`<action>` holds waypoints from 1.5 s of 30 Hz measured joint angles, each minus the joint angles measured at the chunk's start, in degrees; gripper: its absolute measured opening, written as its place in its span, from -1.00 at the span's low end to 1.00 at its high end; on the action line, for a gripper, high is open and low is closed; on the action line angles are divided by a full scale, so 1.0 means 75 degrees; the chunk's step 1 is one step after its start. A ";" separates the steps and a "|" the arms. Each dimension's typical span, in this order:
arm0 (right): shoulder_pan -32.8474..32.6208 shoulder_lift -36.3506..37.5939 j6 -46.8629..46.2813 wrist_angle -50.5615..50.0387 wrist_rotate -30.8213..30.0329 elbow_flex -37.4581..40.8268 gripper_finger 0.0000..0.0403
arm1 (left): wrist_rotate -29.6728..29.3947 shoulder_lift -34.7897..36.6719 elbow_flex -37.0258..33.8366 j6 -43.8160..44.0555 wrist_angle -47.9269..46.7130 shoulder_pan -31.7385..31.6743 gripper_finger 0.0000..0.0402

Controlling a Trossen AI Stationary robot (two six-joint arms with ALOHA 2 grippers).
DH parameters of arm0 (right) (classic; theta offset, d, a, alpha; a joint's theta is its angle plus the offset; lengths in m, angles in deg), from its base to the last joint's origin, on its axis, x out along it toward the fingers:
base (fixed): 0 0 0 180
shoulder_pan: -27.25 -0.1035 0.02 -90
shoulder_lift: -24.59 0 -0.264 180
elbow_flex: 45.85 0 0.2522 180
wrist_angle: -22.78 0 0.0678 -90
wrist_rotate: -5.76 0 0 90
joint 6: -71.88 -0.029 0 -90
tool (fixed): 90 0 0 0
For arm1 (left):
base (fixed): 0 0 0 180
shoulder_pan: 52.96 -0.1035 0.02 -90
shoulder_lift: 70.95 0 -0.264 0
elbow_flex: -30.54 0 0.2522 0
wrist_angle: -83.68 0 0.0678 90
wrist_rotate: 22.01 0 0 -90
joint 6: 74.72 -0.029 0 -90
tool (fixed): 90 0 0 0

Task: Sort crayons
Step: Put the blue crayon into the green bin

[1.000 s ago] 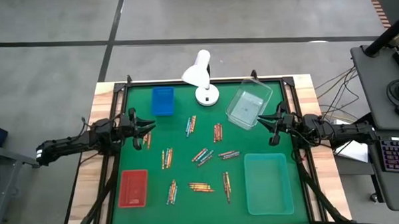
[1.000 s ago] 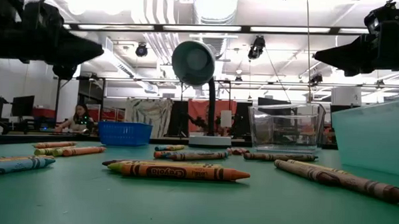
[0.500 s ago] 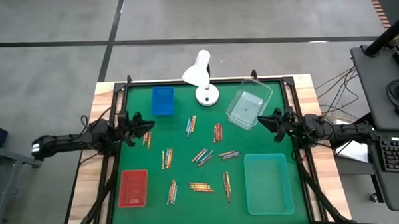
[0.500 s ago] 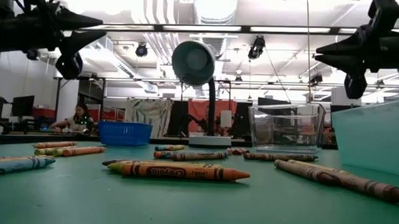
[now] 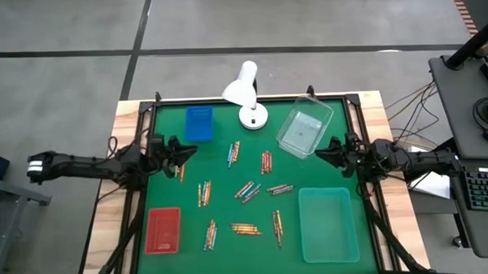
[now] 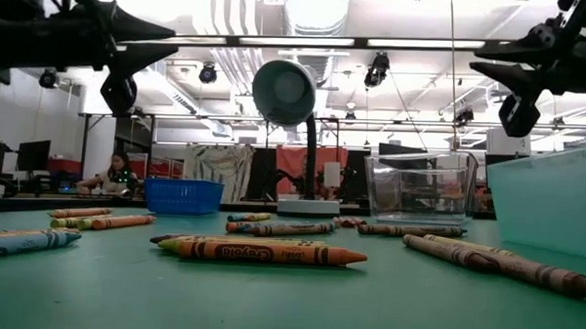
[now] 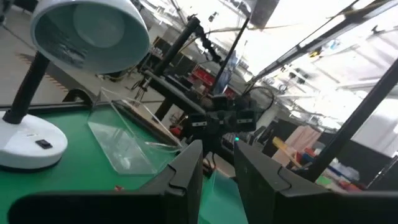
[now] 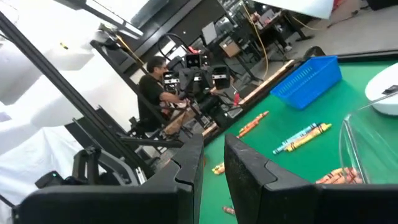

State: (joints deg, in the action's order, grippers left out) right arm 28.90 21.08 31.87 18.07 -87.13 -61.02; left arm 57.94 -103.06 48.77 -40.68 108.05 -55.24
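With the crayons (image 5: 246, 190) scattered over the middle of the table (image 5: 232, 259), the empty left end effector (image 5: 178, 151), fingers narrowly apart at the left edge, hovers nearest a pair lying lengthwise just beside it, while the right end effector (image 5: 322, 152), likewise slightly parted, hangs by the right edge

Count on surface (image 5: 224, 260): crayons (image 5: 246, 229) in roughly nine small clusters, exact stick total unclear. Trays: one blue (image 5: 199, 123), one red (image 5: 163, 230), one teal (image 5: 328, 224), one clear (image 5: 304, 127). One white lamp (image 5: 245, 92).
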 joint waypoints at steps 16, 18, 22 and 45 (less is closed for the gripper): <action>-0.0003 -0.3371 0.0935 -0.1779 0.0192 -0.2640 -0.73 | -0.0092 -0.2017 0.1514 -0.1180 -0.0374 0.0005 -0.63; -0.0017 -0.3837 0.0866 -0.2347 0.0203 -0.3131 -0.73 | 0.0188 -0.2239 0.1725 -0.1152 -0.0379 0.0005 -0.63; -0.0136 -0.4724 0.0663 -0.3107 0.0230 -0.3973 -0.73 | 0.0500 -0.2564 0.2224 -0.1449 -0.0786 0.0014 -0.63; -0.1270 -0.9499 0.2846 -0.4831 0.0388 -0.7796 -0.73 | 0.1073 -0.2910 0.3016 -0.1221 -0.2771 0.0206 -0.63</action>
State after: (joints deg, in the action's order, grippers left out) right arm 19.38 -50.17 53.22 -18.17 -84.22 -119.49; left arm 65.98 -124.89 71.39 -49.84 87.27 -53.70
